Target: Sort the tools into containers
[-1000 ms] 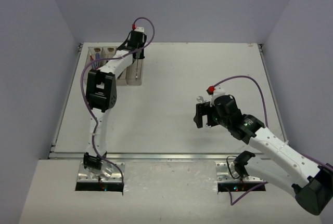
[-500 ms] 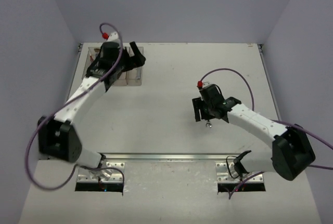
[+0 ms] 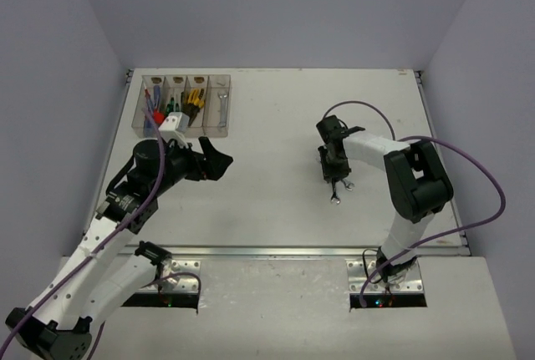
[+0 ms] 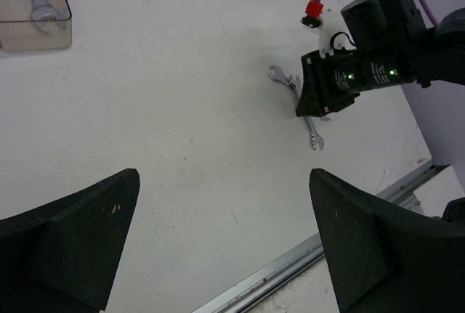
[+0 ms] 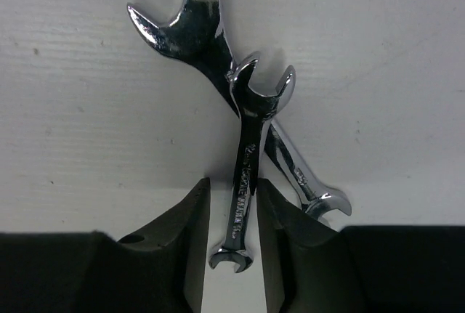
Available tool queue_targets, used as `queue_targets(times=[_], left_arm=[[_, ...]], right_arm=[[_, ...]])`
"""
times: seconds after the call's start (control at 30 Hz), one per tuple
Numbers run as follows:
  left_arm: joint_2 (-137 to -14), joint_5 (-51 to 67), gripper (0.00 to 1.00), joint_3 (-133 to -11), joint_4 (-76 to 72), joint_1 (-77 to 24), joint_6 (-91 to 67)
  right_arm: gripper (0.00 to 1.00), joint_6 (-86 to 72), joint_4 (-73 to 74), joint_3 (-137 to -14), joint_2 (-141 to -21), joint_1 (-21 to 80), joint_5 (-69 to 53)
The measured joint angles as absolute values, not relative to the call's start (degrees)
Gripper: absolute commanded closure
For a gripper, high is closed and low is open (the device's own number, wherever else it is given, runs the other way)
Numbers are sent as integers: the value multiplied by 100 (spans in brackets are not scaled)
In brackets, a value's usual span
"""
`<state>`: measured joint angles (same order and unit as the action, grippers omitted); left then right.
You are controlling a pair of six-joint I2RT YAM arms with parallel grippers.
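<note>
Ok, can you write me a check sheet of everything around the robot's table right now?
Surface: white table, a few small marks.
Job's things: four joined bins hold screwdrivers, yellow pliers and one wrench; two crossed wrenches lie on the table.
Clutter: nothing seen.
Grippers: left gripper open, empty; right gripper closing, fingers either side of the smaller wrench.
Cables: a purple cable loops off each arm.
Surroundings: lilac walls; metal rail at the near edge.
</note>
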<state>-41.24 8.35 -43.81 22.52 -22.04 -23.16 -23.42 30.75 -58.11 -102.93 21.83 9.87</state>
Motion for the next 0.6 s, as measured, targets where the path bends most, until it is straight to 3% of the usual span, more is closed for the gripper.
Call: queue_targets(times=[0.07,0.13,0.2,0.4,0.6], left_arm=[[-3878,870,0,-4381,2385,-2204,-2223],[-3722,869,0,-4381,2446,-2204,-2142],[-3640,871,0,-4377,2484,-2204,-2112],[-3634,981,0,-4219,2365,-2204,-2177],[-3772,1539,0,-3168,1024,-2204,-3001]], right_arm=[[79,-2304,3061,-5941,-10415,2162,978],[94,-2283,3100,-6051,-10517,2131,907],[99,-2268,3137,-6108,-10565,2103,850],[100,-2228,3128,-6090,-10542,2047,645],[100,-2321,2755,-5249,-9428,2405,258]])
